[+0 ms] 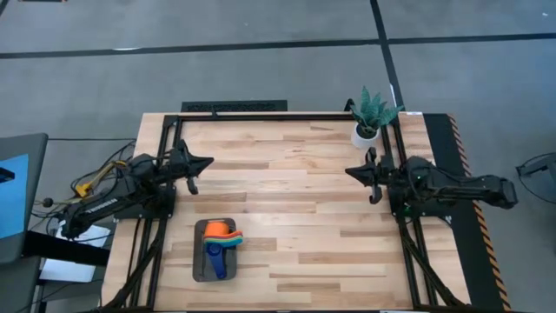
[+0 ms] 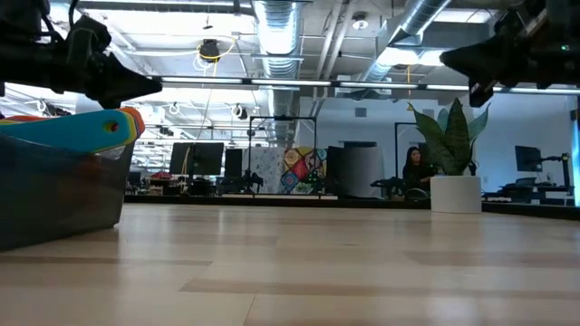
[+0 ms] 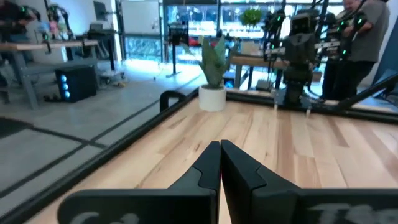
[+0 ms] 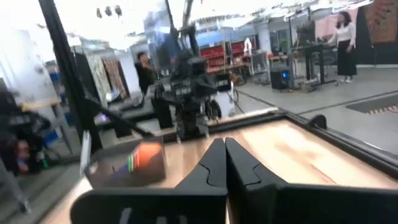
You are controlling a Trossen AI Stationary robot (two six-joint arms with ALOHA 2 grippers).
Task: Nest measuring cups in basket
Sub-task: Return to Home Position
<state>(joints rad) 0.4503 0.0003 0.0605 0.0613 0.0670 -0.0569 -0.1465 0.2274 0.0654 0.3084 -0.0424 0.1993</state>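
I see the measuring cups (image 1: 222, 240) nested in the basket (image 1: 199, 261); the dark blue cup (image 1: 215, 261) aims its handle along the basket's length, toward its near end. Left gripper (image 1: 208, 162) and right gripper (image 1: 349, 171) hang pinched closed, well beyond the basket.

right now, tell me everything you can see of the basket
The basket is a small dark grey rectangular bin with rounded corners, plastic by its look. It stands upright on the wooden table near its left edge, on the left arm's side. It holds the nested measuring cups, whose coloured handles rise over its rim. In the low view its walls look dark and slightly see-through. Only the table and the cups touch it.
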